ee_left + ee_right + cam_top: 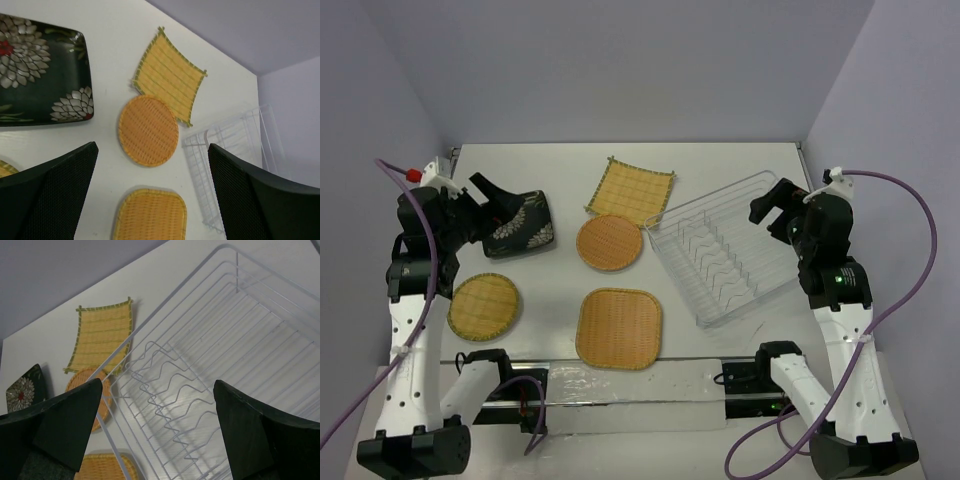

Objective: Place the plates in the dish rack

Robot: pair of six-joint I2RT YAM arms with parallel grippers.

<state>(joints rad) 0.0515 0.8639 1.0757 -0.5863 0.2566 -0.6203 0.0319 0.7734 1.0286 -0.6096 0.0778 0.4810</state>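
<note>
Plates (610,242) flat on table (720,170) beside dish rack (720,250)

**A:** What encloses the place?

**B:** Three plain walls, pale lavender-grey. The far wall (620,70) runs across the back. The left wall (360,90) and the right wall (910,90) meet it at two straight corners.

**A:** And the furniture?

**B:** One white matte surface (550,170). Its far edge lies along the foot of the far wall.

**A:** The light?

**B:** Soft and even. Shadows on the white are faint and short. The far wall looks a shade darker and greyer than the two side walls.
</note>
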